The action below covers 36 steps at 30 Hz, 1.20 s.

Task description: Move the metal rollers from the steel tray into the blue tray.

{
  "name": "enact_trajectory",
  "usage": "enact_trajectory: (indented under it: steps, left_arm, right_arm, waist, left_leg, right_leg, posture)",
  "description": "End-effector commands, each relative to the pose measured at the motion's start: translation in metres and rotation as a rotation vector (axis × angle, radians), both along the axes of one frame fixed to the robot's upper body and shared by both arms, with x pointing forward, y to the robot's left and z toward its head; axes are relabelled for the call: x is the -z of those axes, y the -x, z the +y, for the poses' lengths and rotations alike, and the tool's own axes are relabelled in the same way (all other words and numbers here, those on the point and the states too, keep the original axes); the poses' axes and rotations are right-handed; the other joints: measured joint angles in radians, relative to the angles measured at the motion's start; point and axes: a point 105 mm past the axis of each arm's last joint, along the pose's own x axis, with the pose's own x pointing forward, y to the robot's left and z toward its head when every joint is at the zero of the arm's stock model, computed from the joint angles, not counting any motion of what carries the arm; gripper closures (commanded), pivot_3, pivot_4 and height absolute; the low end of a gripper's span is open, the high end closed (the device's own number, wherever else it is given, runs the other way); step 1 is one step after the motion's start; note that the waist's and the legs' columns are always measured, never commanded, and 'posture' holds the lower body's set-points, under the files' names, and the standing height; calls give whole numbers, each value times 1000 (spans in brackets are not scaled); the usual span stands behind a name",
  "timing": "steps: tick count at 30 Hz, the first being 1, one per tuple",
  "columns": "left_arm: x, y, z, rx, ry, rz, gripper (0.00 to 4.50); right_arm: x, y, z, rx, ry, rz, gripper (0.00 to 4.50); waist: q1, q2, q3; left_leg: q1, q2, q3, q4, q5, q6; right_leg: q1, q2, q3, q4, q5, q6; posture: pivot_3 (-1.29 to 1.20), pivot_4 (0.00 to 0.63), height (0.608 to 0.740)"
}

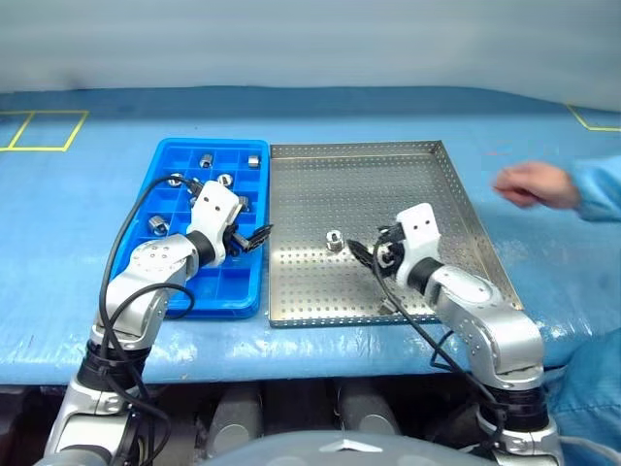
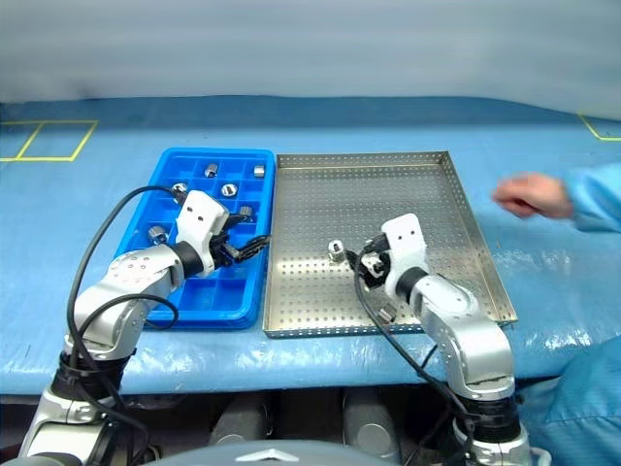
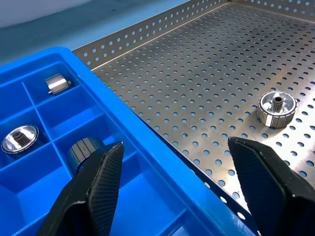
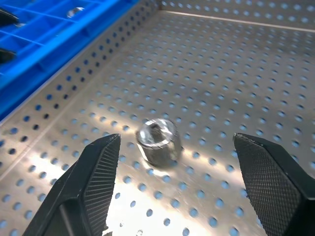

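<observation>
Last rollers: one metal roller [image 1: 334,240] stands on the perforated floor of the steel tray [image 1: 427,184], in its near-left part, apart from both grippers; another lies near the front edge, by the right arm.
Rollers already moved: several rollers [image 1: 206,160] lie in separate compartments of the blue tray [image 1: 170,150], mostly in its far half; I count about seven, though some are partly hidden by the left arm.
Progress: by my reading the job is nearly finished, with two pieces left to carry over.
Trays: the blue tray sits just left of the steel tray, their long sides touching or nearly so.
Right gripper [image 4: 172,184]: fingers spread wide and empty, aimed left at the standing roller, which sits between and just beyond them.
Left gripper [image 3: 172,182]: fingers spread, empty, over the blue tray's right rim, pointing right.
Bystander: a person's hand [image 1: 534,184] hovers beyond the steel tray's right edge.
</observation>
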Motion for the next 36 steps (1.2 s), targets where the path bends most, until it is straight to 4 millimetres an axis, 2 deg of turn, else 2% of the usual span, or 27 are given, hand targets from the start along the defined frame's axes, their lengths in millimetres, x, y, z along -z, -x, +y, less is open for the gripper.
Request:
enact_trajectory:
  steps: [1,8,17,20,25,30,32,36]
  left_arm:
    - [-13,5,-9,29,17,-46,801]
    - [-9,11,-16,47,26,-26,801]
    - [-6,13,-17,46,21,-3,801]
    - [-6,12,-18,44,22,-4,801]
    - [-5,12,-17,43,20,0,801]
    - [-5,13,-11,29,17,5,801]
    - [-8,14,-4,13,24,9,801]
    - [-11,18,30,-94,-30,20,801]
  right_arm:
    - [-2,-9,8,-3,-11,-21,637]
    - [19,-25,10,46,3,34,637]
    - [27,-36,6,75,-22,63,637]
    - [30,-39,2,93,-30,78,1242]
    - [26,-40,1,99,-25,57,2810]
    - [13,-39,5,90,-38,18,2829]
    - [3,-36,16,50,-53,-10,2829]
    - [-22,-26,53,-101,-89,-76,2829]
  waist:
    - [1,0,0]
    - [6,0,0]
    - [7,0,0]
    - [7,0,0]
    - [7,0,0]
    - [7,0,0]
    - [5,0,0]
    - [-1,0,0]
  left_leg:
    - [0,0,0,0,0,0]
    - [0,0,0,0,0,0]
    - [0,0,0,0,0,0]
    - [0,0,0,0,0,0]
    - [0,0,0,0,0,0]
    - [0,0,0,0,0,0]
    - [0,0,0,0,0,0]
    - [0,1,0,0,0,0]
  right_leg:
    - [0,0,0,0,0,0]
    - [0,0,0,0,1,-1]
    - [0,0,0,0,1,-1]
    - [0,0,0,0,1,-1]
    - [0,0,0,0,1,-1]
    - [0,0,0,1,1,-1]
    - [0,0,0,1,1,-1]
    - [-2,1,0,2,1,-1]
  posture:
    - [-6,150,740]
    - [19,150,740]
    - [24,150,740]
    - [22,150,740]
    - [24,150,740]
    - [26,150,740]
    - [26,150,740]
    - [33,150,740]
